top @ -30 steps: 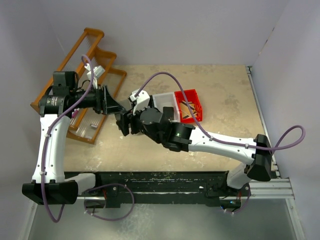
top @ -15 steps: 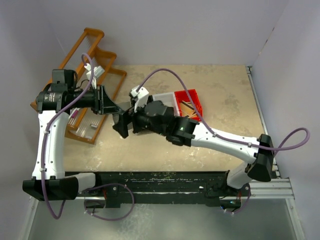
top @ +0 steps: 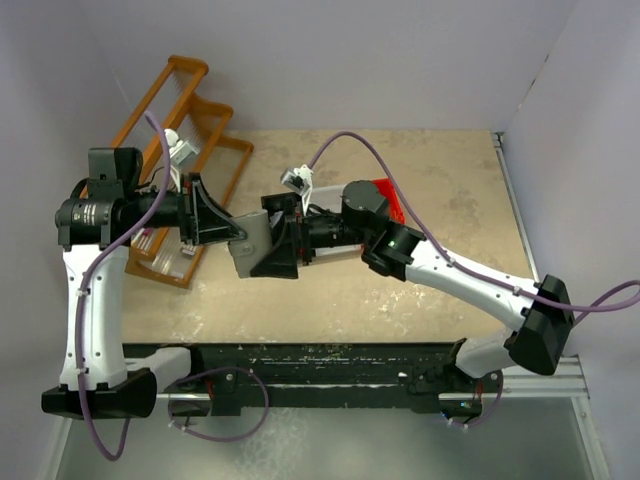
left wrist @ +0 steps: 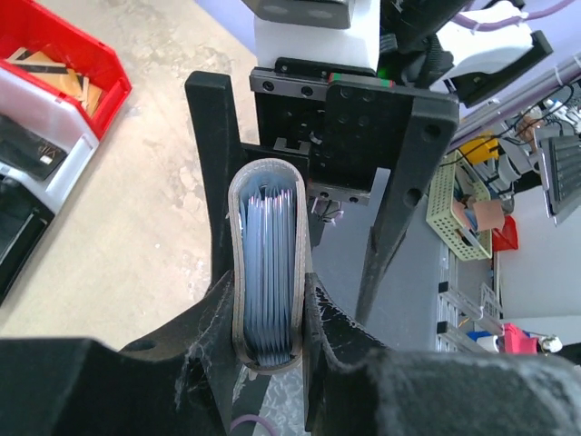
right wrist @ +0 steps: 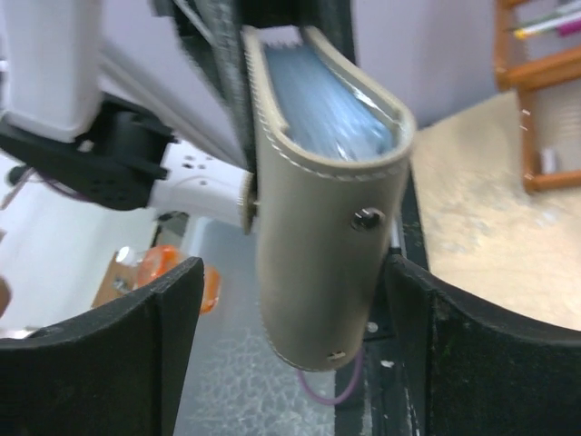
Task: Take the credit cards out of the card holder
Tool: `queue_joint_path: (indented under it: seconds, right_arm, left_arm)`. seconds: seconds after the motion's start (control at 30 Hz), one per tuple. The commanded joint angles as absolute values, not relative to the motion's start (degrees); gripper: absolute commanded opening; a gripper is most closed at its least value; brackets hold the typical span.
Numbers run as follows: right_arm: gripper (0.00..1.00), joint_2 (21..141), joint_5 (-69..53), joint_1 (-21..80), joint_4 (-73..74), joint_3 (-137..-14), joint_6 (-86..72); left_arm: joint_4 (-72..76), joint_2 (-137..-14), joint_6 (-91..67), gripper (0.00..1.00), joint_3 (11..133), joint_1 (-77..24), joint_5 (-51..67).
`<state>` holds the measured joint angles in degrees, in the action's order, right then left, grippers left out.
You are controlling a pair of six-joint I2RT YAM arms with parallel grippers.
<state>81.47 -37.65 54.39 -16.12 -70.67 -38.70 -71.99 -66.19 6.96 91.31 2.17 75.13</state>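
The card holder (top: 252,243) is a grey hinged case held in the air between the two arms, above the table's left middle. My left gripper (top: 228,228) is shut on it from the left. In the left wrist view the holder (left wrist: 239,272) stands on edge between my fingers, with many thin clear plastic sleeves packed inside. My right gripper (top: 277,250) is open and straddles the holder's other end. In the right wrist view the holder (right wrist: 318,245) shows a snap stud and the sleeves' edges (right wrist: 318,95). The right gripper's (right wrist: 295,277) fingers stand on either side of it.
A red bin (top: 387,207) with tan wooden pieces and a white bin (top: 325,200) sit behind the right arm. They also show in the left wrist view, the red bin (left wrist: 68,54) above the white one (left wrist: 50,150). An orange wooden rack (top: 195,120) stands at the far left.
My right gripper has swung round to face left and now straddles the holder with open jaws. My left arm has risen a little, still gripping the holder.
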Motion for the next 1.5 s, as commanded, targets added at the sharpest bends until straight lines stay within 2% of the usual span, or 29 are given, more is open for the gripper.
queue_joint_path:
  seconds: [0.0, 0.07, 0.17, 0.23, 0.27, 0.33, 0.37, 0.4, 0.5, 0.83, 1.17, 1.27, 1.47]
  right_arm:
    - [0.76, 81.1, -46.5, 54.5, -30.2, -70.0, -45.3]
    - [0.54, 81.1, -46.3, 54.4, -32.3, -69.7, -46.9]
    - [0.16, 81.5, -45.5, 54.5, -32.5, -70.2, -48.0]
    - [0.01, 81.3, -43.3, 54.3, -29.4, -71.2, -47.2]
    - [0.00, 81.1, -40.7, 54.4, -25.7, -71.9, -45.6]
    - [0.00, 80.9, -33.6, 54.4, -17.0, -73.8, -42.5]
    - [0.00, 80.9, -29.4, 54.4, -12.8, -74.8, -41.5]
    - [0.00, 81.0, -24.5, 54.4, -9.1, -75.8, -40.7]
    - [0.00, 82.2, -13.7, 55.4, -2.8, -78.1, -37.2]
    - [0.00, 86.9, 2.4, 62.9, 3.5, -86.0, -34.6]
    - [0.00, 89.3, 8.0, 65.8, 5.5, -90.7, -35.0]
    - [0.00, 90.0, 8.1, 66.0, 5.8, -91.6, -35.2]
    - [0.00, 91.2, 7.8, 66.6, 6.6, -92.5, -35.0]
  left_arm:
    - [-72.3, -65.0, 9.8, 0.08, 93.9, 2.1, 81.4]
    - [-73.2, -65.3, 10.7, 0.08, 94.0, 2.1, 81.7]
    - [-73.4, -65.5, 11.0, 0.11, 94.0, 2.1, 80.7]
    - [-72.8, -65.4, 11.2, 0.31, 94.3, 2.1, 77.3]
    - [-72.0, -65.1, 10.7, 0.41, 94.7, 2.1, 72.7]
    - [-69.3, -64.5, 8.9, 0.69, 95.0, 2.1, 63.0]
    - [-68.1, -64.0, 8.8, 0.77, 95.3, 2.1, 58.5]
    - [-67.5, -63.6, 8.9, 0.84, 95.3, 2.1, 54.9]
    - [-66.2, -62.3, 9.0, 0.95, 94.1, 2.1, 50.5]
    - [-63.1, -59.1, 8.9, 0.96, 86.3, 2.1, 46.9]
    - [-61.5, -58.3, 10.3, 0.92, 81.5, 2.1, 45.0]
    - [-61.3, -58.1, 10.3, 0.86, 81.0, 2.1, 44.7]
    - [-60.5, -57.8, 10.1, 0.68, 81.1, 2.1, 42.8]
